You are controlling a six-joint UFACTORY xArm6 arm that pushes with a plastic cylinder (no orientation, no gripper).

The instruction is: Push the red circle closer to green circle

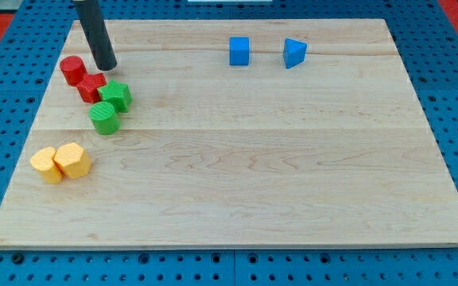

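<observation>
Red circle (72,70) sat near the board's upper left corner, at the top of a tight cluster. Going from the view's left, two yellow blocks (60,162) lay side by side near the left edge, well below the cluster and out of the way. Next came the red circle, then a second red block (92,86) of irregular shape touching it on its lower right. My tip (106,66) rested on the board just to the right of the red circle and just above that second red block; being a plain rod, it had nothing to spread or pinch. Right of the red pieces sat a green star-like block (116,94), and just below it the green circle (103,117).

The trouble, as I judged it, was the second red block: it stood between the red circle and the green circle, so a straight push would likely shove the whole cluster and drive the green circle away too. My tip also stood on the wrong side; a push from there would send the red circle leftward toward the board's edge (54,79). It would need to come round above the red circle first.

Far to the right, a blue cube (239,51) and a blue triangle (294,52) stood well apart from everything.
</observation>
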